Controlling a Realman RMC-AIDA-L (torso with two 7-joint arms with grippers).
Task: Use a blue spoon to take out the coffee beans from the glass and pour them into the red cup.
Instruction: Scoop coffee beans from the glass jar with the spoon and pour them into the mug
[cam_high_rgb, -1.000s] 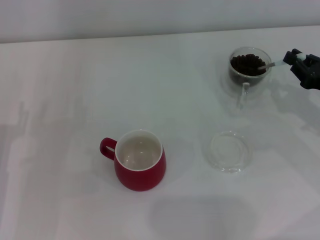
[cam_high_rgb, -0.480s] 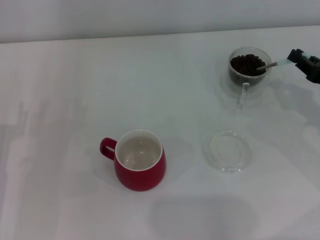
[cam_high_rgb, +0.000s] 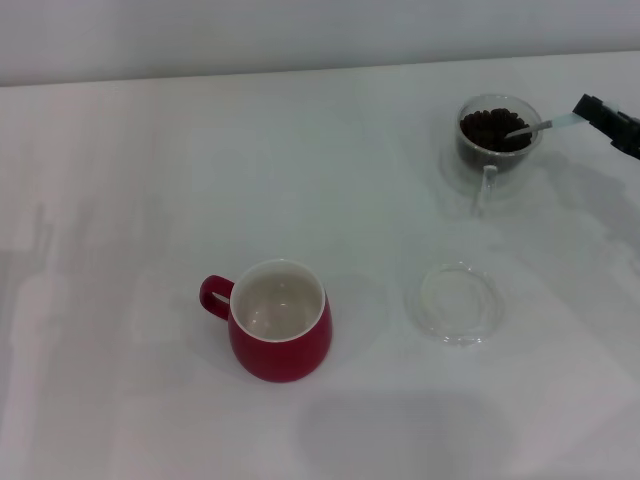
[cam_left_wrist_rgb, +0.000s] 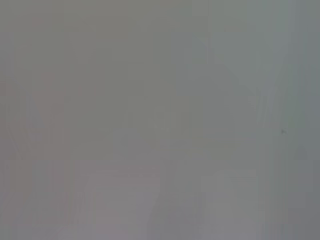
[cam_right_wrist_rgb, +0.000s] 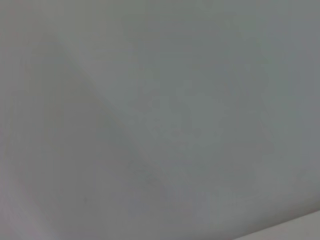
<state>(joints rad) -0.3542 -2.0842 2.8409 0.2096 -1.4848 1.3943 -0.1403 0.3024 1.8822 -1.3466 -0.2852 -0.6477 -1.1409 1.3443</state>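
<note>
White tabletop (cam_high_rgb: 150, 200): right end effector (cam_high_rgb: 592, 110) pinches the blue spoon (cam_high_rgb: 548, 125), bowl in the glass (cam_high_rgb: 497, 135).

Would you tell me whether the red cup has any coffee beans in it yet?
Empty. The red cup stands upright and shows only its bare cream inside; the coffee beans are all in the glass.

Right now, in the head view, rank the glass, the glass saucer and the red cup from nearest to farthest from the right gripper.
1. The glass, just left of the right gripper at the far right.
2. The glass saucer, nearer the robot.
3. The red cup, farthest left.
</note>
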